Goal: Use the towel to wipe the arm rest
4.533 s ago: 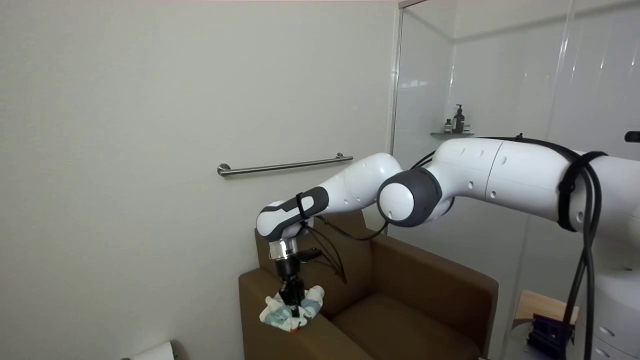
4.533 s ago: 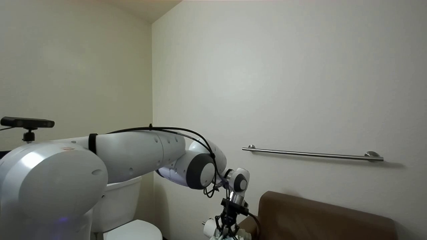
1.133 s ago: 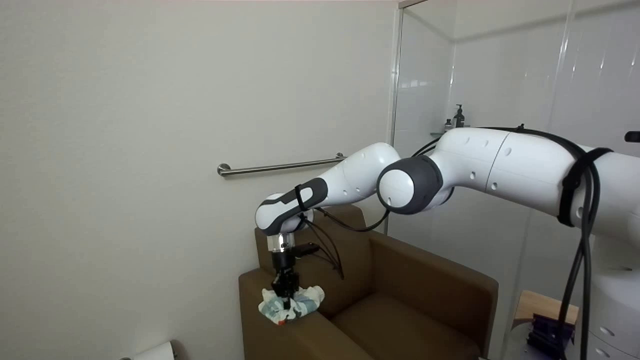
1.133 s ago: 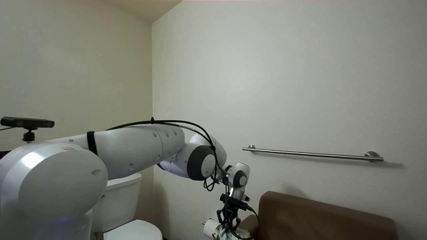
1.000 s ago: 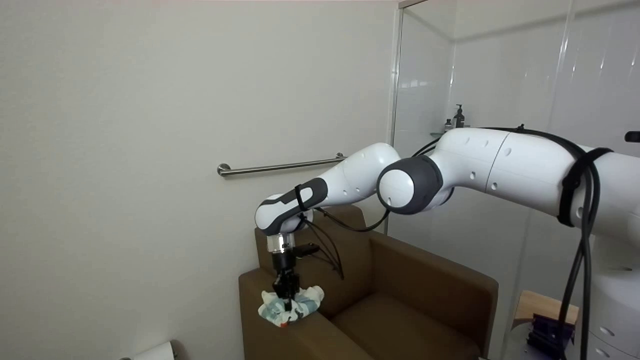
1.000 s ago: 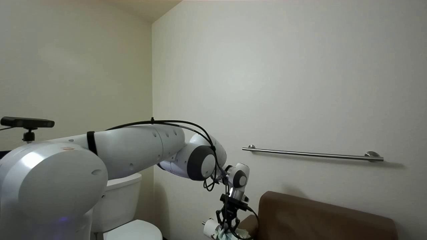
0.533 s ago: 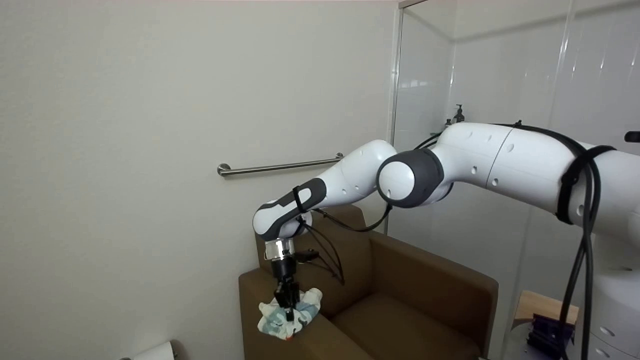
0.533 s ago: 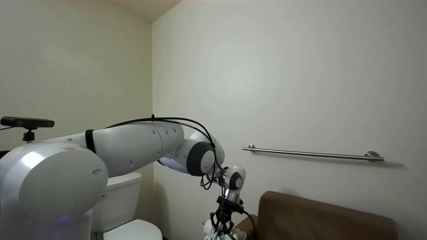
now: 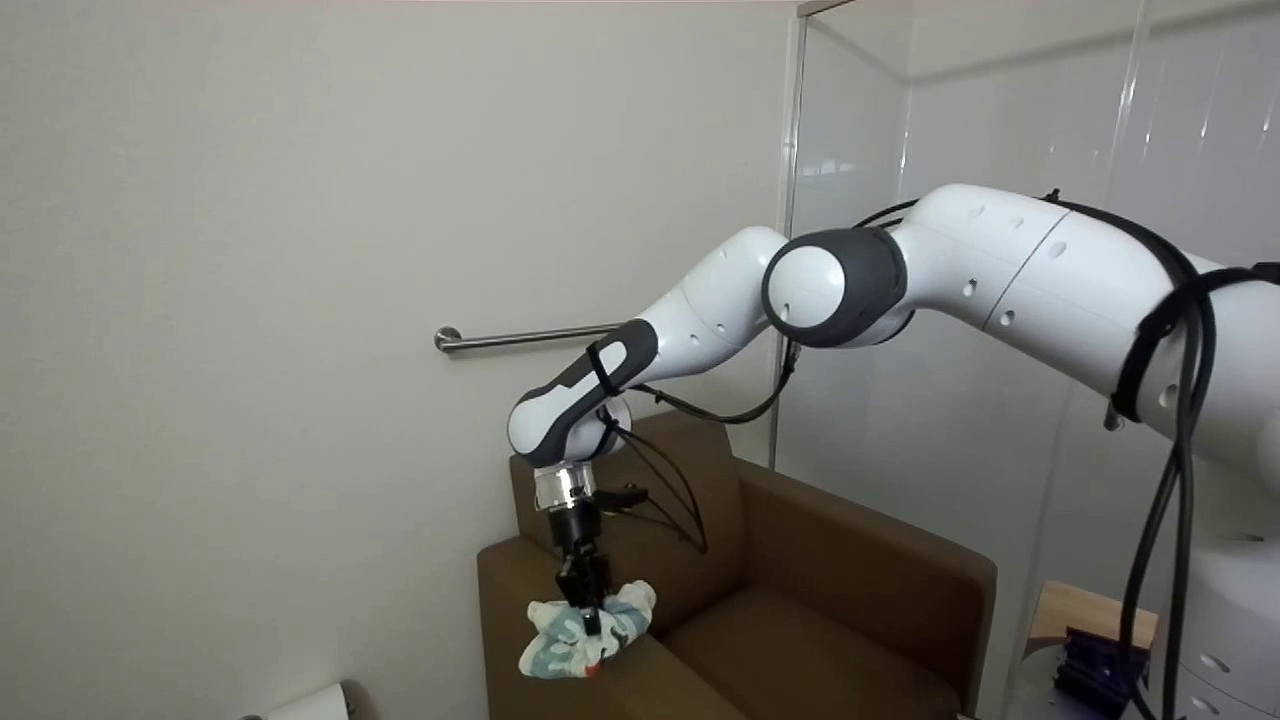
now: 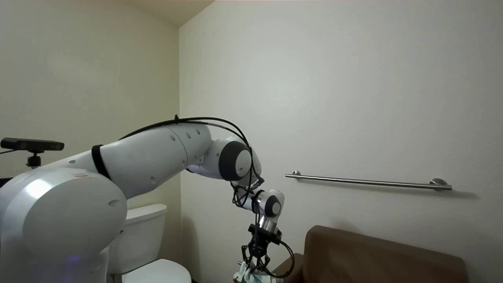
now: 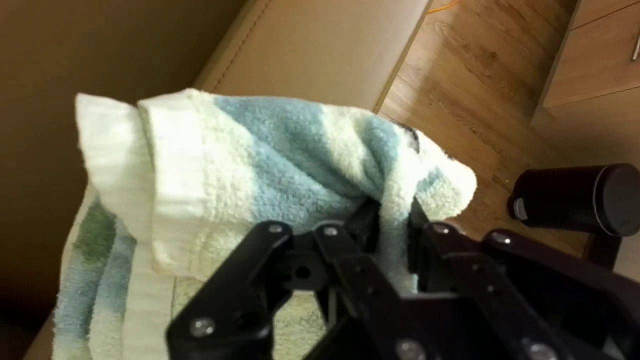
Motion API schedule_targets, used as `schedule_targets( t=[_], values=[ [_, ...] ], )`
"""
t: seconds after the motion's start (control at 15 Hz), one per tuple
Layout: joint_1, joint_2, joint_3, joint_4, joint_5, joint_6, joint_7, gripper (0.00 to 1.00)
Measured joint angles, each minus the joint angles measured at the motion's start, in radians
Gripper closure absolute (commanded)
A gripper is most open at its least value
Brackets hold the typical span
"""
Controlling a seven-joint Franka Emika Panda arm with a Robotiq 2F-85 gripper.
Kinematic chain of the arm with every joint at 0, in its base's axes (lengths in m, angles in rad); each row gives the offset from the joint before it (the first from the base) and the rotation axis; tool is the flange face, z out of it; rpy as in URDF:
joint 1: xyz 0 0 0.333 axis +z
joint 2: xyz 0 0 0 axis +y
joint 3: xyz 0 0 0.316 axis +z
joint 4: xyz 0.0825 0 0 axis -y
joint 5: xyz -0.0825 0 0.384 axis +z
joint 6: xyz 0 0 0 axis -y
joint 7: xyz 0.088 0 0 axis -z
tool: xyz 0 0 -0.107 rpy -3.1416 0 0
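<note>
In an exterior view my white arm (image 9: 1060,290) enters from the right, climbs to its highest bend, then passes a dark-ringed joint (image 9: 872,280) and slopes down along the forearm (image 9: 705,310) to the wrist (image 9: 565,430); black cables (image 9: 1188,400) run along it and hang in loops below the forearm. Below the wrist my black pincer (image 11: 392,222) points downward, slightly tilted, above the arm rest (image 9: 650,695) of a brown armchair (image 9: 860,550). The pincer's fingers (image 11: 363,224) stand pressed together on a fold of the towel (image 11: 295,155), which is white with soft blue patches and spreads, bunched, to either side of the grip, its pale hem (image 11: 180,200) folded over on one side; the towel is over the arm rest, but whether the two touch I cannot tell. Containers: in the wrist view, a black cylindrical bin (image 11: 555,200) on the wood-grained floor (image 11: 465,65), near a wooden cabinet (image 11: 590,55), the contents of both hidden from me; in an exterior view, a white toilet (image 10: 143,239) partly behind my arm, its lid (image 10: 159,273) down and its inside likewise out of sight
</note>
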Motion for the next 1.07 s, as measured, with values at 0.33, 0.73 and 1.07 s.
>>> schedule_targets(
  t=[0.33, 0.73, 1.07],
  values=[
    [-0.012, -0.113, -0.001, -0.22, 0.061, 0.058, 0.092, 0.92],
    [-0.029, -0.229, -0.017, -0.497, 0.171, 0.178, 0.179, 0.92],
    [-0.063, -0.346, -0.028, -0.747, 0.246, 0.27, 0.189, 0.92]
  ],
)
